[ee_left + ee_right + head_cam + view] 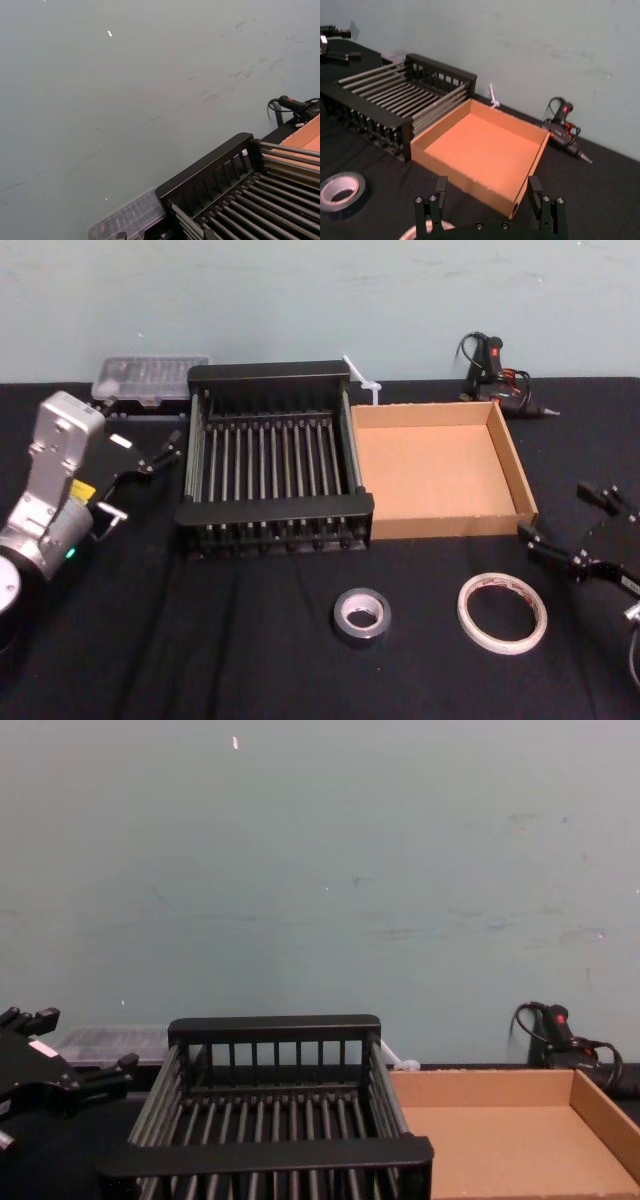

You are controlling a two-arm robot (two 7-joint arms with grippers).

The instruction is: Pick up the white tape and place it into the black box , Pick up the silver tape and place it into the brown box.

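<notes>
White tape (503, 612) flat on black cloth (250, 640), near front edge, in front of brown box (436, 528). Silver tape (361, 614) flat just left of it, apart, in front of gap where black box (275, 512) meets brown box. Both boxes hold nothing. Right gripper (578, 527) beside white tape, right of brown box, fingers spread, grasping nothing. Left gripper (150, 460) left of black box, fingers apart, holding nothing. Glue gun (495, 375) behind brown box.

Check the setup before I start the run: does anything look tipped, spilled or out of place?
Nothing stands out. The white tape and silver tape lie flat on the table, the black box and brown box sit upright side by side, and both are empty.
</notes>
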